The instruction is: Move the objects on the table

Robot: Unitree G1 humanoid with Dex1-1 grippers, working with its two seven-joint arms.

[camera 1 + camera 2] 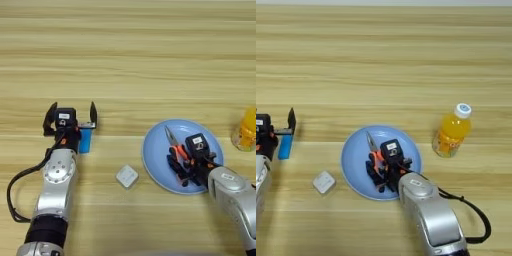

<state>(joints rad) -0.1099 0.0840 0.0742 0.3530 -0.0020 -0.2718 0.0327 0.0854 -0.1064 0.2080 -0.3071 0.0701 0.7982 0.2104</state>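
- Right gripper [379,172] sits over the near part of the plate [353,160], its black fingers [374,176] closing around the orange-and-black handles of the pliers [373,148].
- Pliers lie on the plate, metal nose pointing toward the far rim.
- Left gripper [70,119] hovers above the table [130,55] at the left, fingers spread wide, holding nothing.
- Blue bar [85,140] lies just beside that gripper's wrist, below its right finger.
- White block [127,176] lies between the left arm and the plate, clear of both.
- Juice bottle [453,130] stands upright to the right of the plate, near its rim.
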